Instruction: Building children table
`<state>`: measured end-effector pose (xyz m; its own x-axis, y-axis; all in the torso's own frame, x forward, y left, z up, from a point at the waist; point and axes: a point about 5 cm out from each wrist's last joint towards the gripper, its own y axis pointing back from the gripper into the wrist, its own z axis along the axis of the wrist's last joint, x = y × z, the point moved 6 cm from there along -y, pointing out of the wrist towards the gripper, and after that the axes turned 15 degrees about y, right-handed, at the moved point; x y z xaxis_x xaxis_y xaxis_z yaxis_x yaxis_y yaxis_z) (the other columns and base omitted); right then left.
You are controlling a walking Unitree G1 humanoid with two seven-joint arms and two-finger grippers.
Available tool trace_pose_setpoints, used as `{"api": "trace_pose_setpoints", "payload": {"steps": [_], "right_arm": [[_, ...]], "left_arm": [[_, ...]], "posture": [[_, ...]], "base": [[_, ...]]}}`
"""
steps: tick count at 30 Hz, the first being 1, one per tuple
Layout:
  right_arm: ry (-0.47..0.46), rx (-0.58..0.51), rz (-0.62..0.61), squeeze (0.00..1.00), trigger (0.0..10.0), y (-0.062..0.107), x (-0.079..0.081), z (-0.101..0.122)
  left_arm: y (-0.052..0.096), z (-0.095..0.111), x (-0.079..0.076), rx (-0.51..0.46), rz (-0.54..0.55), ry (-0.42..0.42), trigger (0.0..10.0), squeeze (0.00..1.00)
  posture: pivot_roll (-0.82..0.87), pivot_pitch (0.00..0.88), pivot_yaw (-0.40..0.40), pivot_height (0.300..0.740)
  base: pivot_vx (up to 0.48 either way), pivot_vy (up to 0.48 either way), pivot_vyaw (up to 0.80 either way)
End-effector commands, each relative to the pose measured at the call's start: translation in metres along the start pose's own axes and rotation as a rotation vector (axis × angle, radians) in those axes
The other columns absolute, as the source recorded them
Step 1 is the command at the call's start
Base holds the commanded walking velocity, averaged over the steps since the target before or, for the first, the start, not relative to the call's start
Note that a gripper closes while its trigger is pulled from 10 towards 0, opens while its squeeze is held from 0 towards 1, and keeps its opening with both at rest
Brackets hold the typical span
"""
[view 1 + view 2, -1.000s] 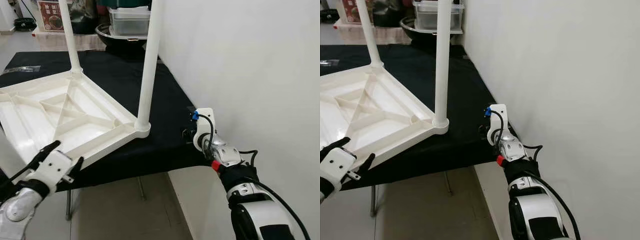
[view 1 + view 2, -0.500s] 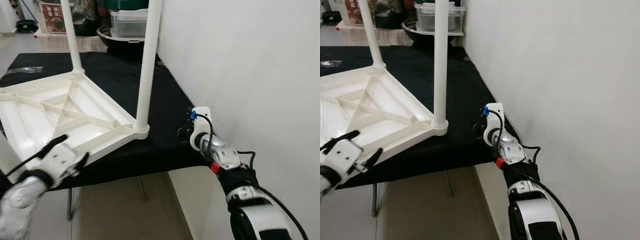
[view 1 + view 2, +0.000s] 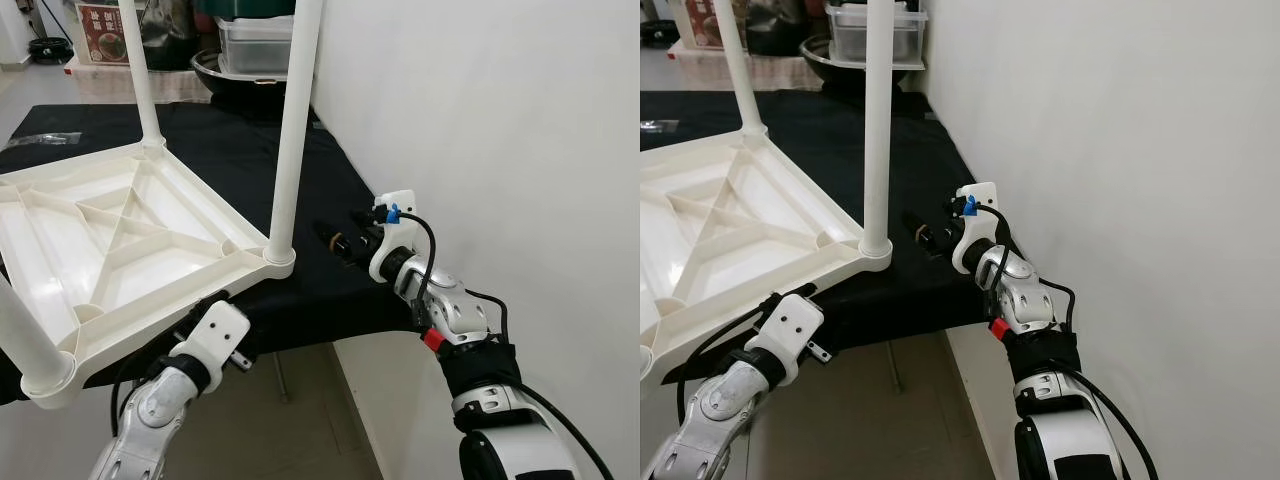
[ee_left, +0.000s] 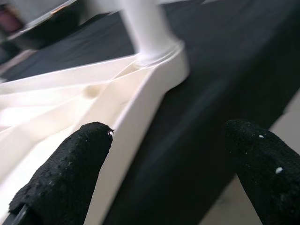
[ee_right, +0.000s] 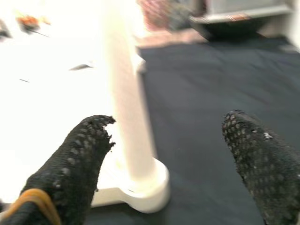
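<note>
A white children's table (image 3: 120, 225) lies upside down on a black-covered work table (image 3: 320, 190). Three of its white legs stand up: one at the near right corner (image 3: 285, 130), one at the far corner (image 3: 140, 70), and one at the near left (image 3: 28, 345). My left gripper (image 3: 222, 318) is open, just below and in front of the white table's front edge. In the left wrist view its fingers (image 4: 70, 164) frame the near right corner. My right gripper (image 3: 335, 238) is open and points left at that corner's leg (image 5: 126, 108), a short way from it.
A white wall (image 3: 480, 120) runs close along the right of the work table. A black bowl (image 3: 235, 75), a clear plastic box (image 3: 255, 40) and a printed carton (image 3: 100, 30) stand behind. A small plastic bag (image 3: 45, 138) lies far left. Bare floor (image 3: 290, 430) lies below.
My left arm has swung right, up to the white table's front edge. My right gripper has turned from beside the wall to point left at the corner leg.
</note>
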<state>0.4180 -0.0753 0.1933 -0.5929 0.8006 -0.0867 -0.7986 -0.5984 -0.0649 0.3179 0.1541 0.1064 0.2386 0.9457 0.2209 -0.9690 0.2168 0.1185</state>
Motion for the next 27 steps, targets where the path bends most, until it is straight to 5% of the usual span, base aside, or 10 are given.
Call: {"api": "trace_pose_setpoints", "payload": {"steps": [1, 2, 3, 4, 11, 13, 14, 17, 27], "right_arm": [[-0.005, -0.052, 0.04, 1.0, 10.0, 0.002, 0.004, 0.011], [-0.03, -0.081, 0.108, 1.0, 10.0, 0.001, 0.016, 0.018], [-0.03, -0.081, 0.108, 1.0, 10.0, 0.001, 0.016, 0.018], [-0.028, -0.087, 0.126, 0.0, 10.0, 0.0, 0.02, 0.021], [-0.019, -0.104, 0.118, 0.0, 10.0, -0.006, 0.022, 0.028], [-0.015, -0.094, 0.043, 0.0, 10.0, -0.011, 0.012, 0.031], [-0.046, -0.111, -0.165, 0.0, 10.0, -0.008, -0.017, 0.029], [-0.036, -0.073, -0.261, 0.0, 10.0, 0.005, -0.028, 0.011], [-0.061, 0.01, -0.324, 0.0, 10.0, 0.022, -0.03, -0.018]], "left_arm": [[0.003, -0.004, 0.009, 0.023, 0.043, -0.025, 10.0, 0.0], [0.008, -0.009, 0.025, 0.04, 0.114, -0.038, 10.0, 0.0], [0.008, -0.009, 0.025, 0.04, 0.114, -0.038, 10.0, 0.0], [0.011, -0.013, 0.031, 0.052, 0.139, -0.042, 10.0, 0.0], [0.015, -0.02, 0.036, 0.076, 0.176, -0.028, 10.0, 0.0], [0.016, -0.015, 0.03, 0.057, 0.169, -0.02, 10.0, 0.0], [0.014, -0.003, 0.012, 0.006, 0.136, -0.003, 10.0, 0.0], [0.013, 0.003, -0.001, -0.017, 0.11, 0.026, 10.0, 0.0], [0.01, 0.003, -0.011, -0.014, 0.085, 0.046, 10.0, 0.0]], "posture": [[0.12, 0.003, -0.111, 0.74], [0.12, 0.004, -0.108, 0.74], [0.12, 0.004, -0.108, 0.74], [0.12, 0.005, -0.114, 0.74], [0.12, 0.006, -0.117, 0.74], [0.12, 0.01, -0.129, 0.74], [0.12, 0.008, -0.134, 0.74], [0.11, 0.008, -0.13, 0.74], [0.11, 0.001, -0.129, 0.74]], "base": [[0.0, 0.0, 0.0], [0.0, 0.0, 0.0], [0.0, 0.0, 0.0], [0.0, 0.0, 0.0], [0.0, 0.0, 0.0], [0.0, 0.0, 0.0], [0.0, 0.0, 0.0], [0.0, 0.0, 0.0], [0.0, 0.0, 0.62]]}}
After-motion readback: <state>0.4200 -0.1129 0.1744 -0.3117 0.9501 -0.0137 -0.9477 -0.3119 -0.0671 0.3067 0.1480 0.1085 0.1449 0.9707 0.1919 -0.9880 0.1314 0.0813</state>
